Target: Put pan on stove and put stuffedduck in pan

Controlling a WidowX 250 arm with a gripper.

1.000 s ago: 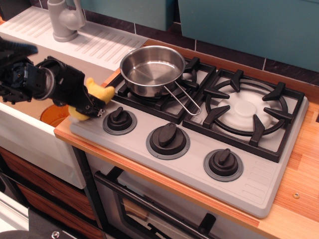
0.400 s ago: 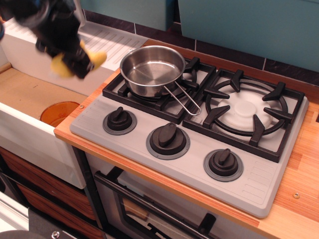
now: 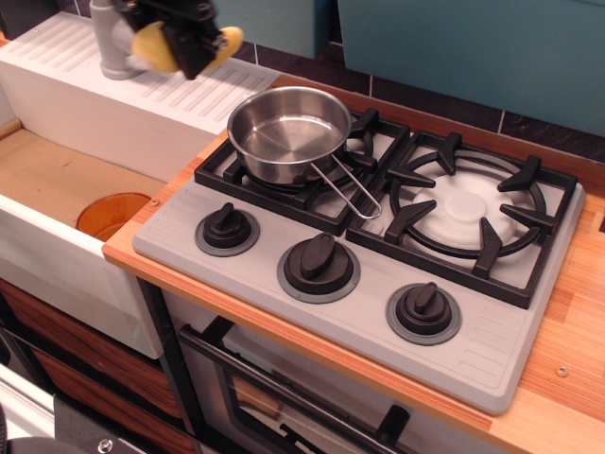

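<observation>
Hand [image 3: 186,38] grips stuffedduck [image 3: 156,47] up left of pan [image 3: 288,132].

Pan [image 3: 288,132] mouth lies open above; faucet [image 3: 118,43] stands near the tool [image 3: 185,38].

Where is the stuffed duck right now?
The stuffedduck is held aloft in the gripper at upper left, above the drainboard, left of the pan on the stove.

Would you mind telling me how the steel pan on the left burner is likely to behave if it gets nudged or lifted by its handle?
The pan looks thin-walled and empty, so probably light and easy to shift. It sits on raised black grates of the stove, so a sideways push may make it slide or rock. Its thin wire handle sticks out to one side, so lifting there would likely tilt it.
</observation>
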